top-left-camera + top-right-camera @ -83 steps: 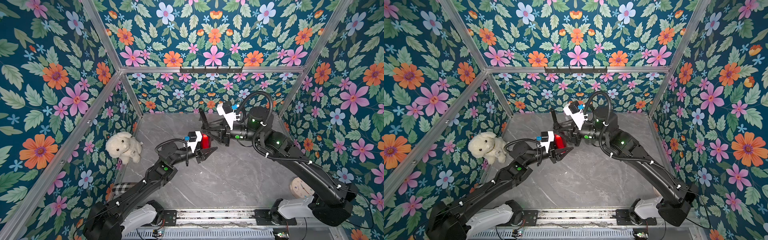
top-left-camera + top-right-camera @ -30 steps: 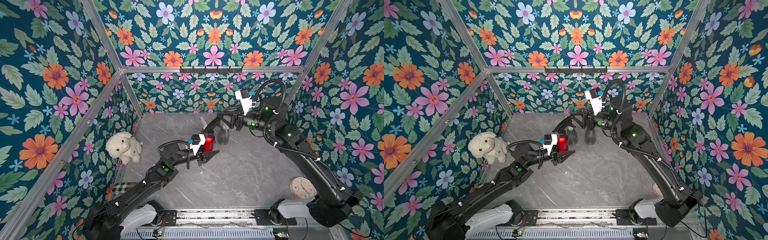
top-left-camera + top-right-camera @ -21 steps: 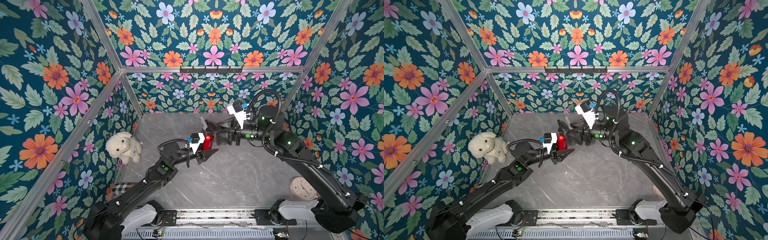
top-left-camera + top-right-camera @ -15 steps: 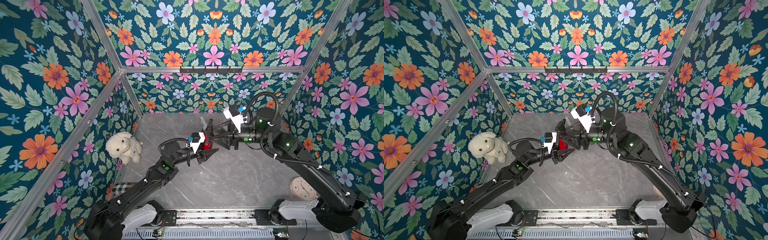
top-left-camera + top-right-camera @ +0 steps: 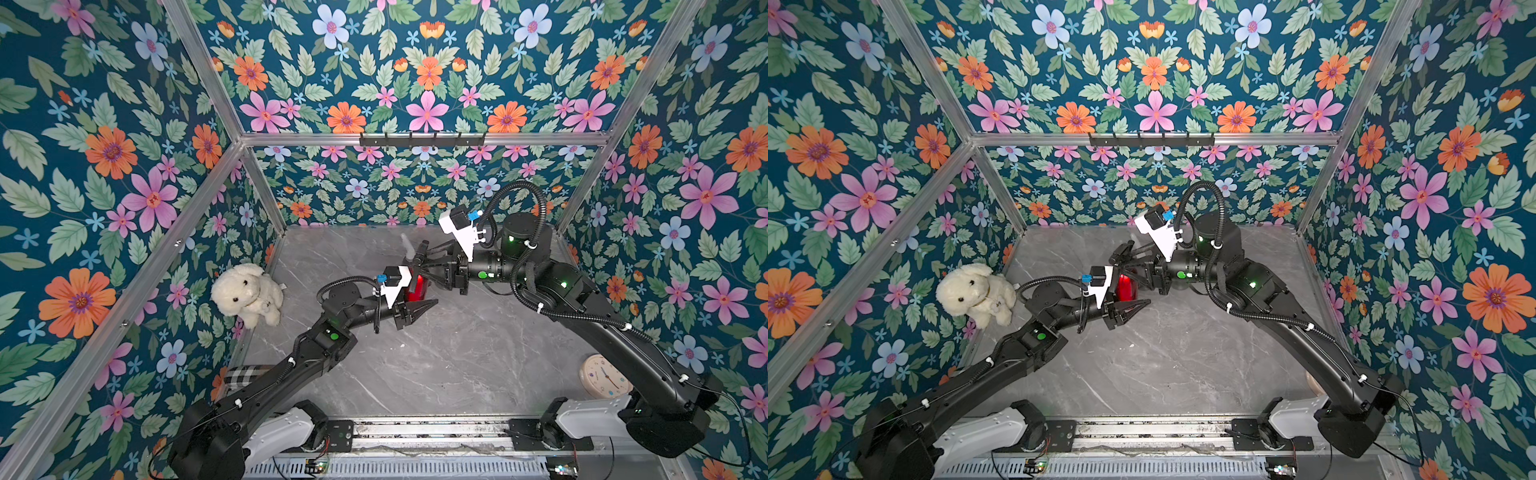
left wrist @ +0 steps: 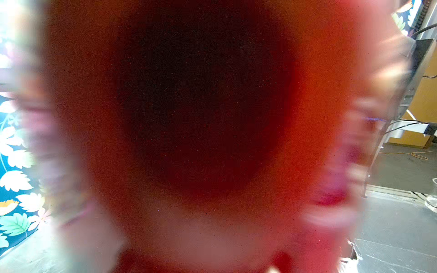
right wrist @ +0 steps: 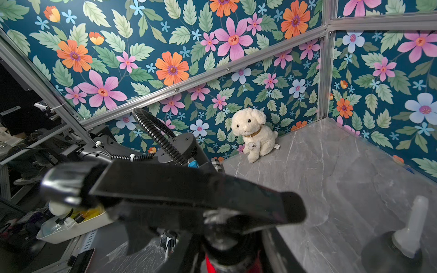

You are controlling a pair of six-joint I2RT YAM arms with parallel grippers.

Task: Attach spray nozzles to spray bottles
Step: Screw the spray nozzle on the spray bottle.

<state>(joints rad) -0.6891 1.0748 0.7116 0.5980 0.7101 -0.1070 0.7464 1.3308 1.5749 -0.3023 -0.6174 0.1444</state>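
Near table [image 5: 457, 374] centre: left gripper [image 5: 430, 302] clamps slim shiny red metal bottle [image 5: 417, 286], likely slippery. Right gripper [image 5: 424, 261], from 3 o'clock, straddles black trigger nozzle [image 7: 189, 189], closure unclear; best held by collar [image 7: 222, 245].

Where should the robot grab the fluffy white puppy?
Probably pinch the toy dog around its plump middle, under the head, coming from the table side. It sits upright with the wall close behind, so its front is free.

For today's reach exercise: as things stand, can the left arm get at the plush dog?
Probably not: the left end effector is shut on the red bottle, though the tabletop toward the dog looks clear.
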